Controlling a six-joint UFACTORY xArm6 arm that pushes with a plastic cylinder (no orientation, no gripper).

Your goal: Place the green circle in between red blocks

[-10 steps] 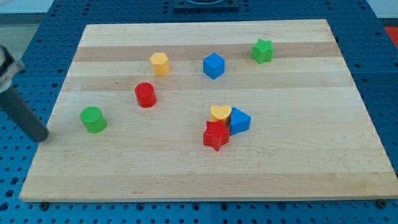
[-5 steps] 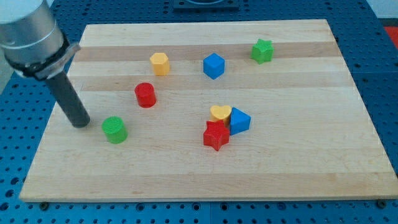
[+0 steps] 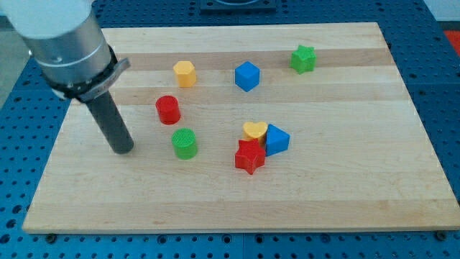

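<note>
The green circle (image 3: 185,143) stands upright on the wooden board (image 3: 345,194), between the red cylinder (image 3: 167,109) at its 11 o'clock and the red star (image 3: 249,157) at its 4 o'clock, touching neither. My tip (image 3: 123,150) rests on the board at the circle's 9 o'clock, apart from it; the rod carries nothing. The red star touches a yellow heart (image 3: 254,130) and a blue block (image 3: 277,139). Farther up sit a yellow block (image 3: 185,73), blue cube (image 3: 246,76) and green star (image 3: 303,58). A blue perforated table (image 3: 442,86) surrounds the board.
</note>
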